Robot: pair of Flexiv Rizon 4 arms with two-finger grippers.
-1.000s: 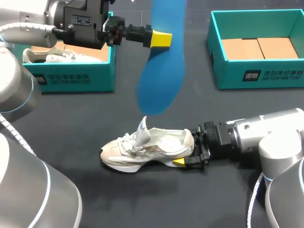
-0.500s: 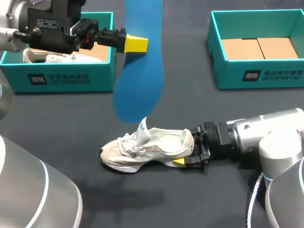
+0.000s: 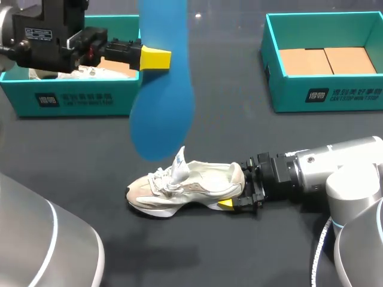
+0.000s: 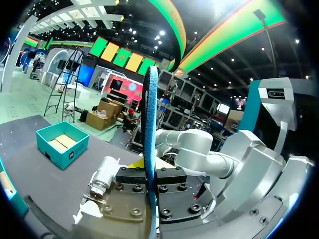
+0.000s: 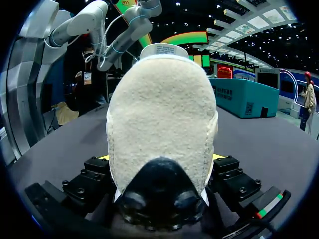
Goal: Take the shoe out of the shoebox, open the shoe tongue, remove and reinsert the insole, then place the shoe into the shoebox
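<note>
The left jaws are clamped on the blue insole (image 3: 161, 89), which stands edge-on between them in the wrist view. It is held up off the bench (image 3: 78, 155), wider end down, well clear of the raised tongue of the shoe (image 3: 185, 188). The shoe rests on its sole, heel between the right jaws. These seem closed on the heel from both sides, though their tips are mostly hidden. Behind the left jaws stands a teal box (image 3: 78, 98) holding a second shoe (image 3: 90, 73). The other box (image 3: 323, 89) stands well beyond the right jaws.
</note>
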